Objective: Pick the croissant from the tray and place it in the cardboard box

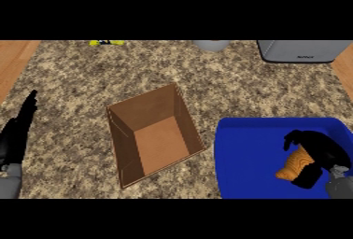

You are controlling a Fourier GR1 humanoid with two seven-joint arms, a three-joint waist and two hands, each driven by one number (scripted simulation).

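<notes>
The right hand [318, 151] comes in from the lower right corner of the view, over the right part of the blue tray [248, 163]. Its black fingers and thumb are curled round the croissant [295, 164], which shows as an orange-brown, ridged piece poking out below and to the left of the palm; the upper part of the pastry is hidden by the hand. Whether the croissant touches the tray floor or is lifted off it cannot be told from this view. The tray sits at the counter's front right, its right and front edges running out of the view.

Just beside the tray's left edge lies the cardboard box [157, 135], open at the top and turned at an angle to the counter's edges, so that one corner points toward the back. Its brown walls slope down to a lighter floor, and nothing shows inside it.

The left hand [15, 135] rests at the counter's left edge, well apart from the box, fingers straight and pointing toward the back, holding nothing.

Along the counter's back edge stand a grey appliance [302, 50] at the right corner, a pale round vessel [210, 45] near the middle, and a small yellow thing [107, 43] farther left, each cut off by the view's upper edge.
</notes>
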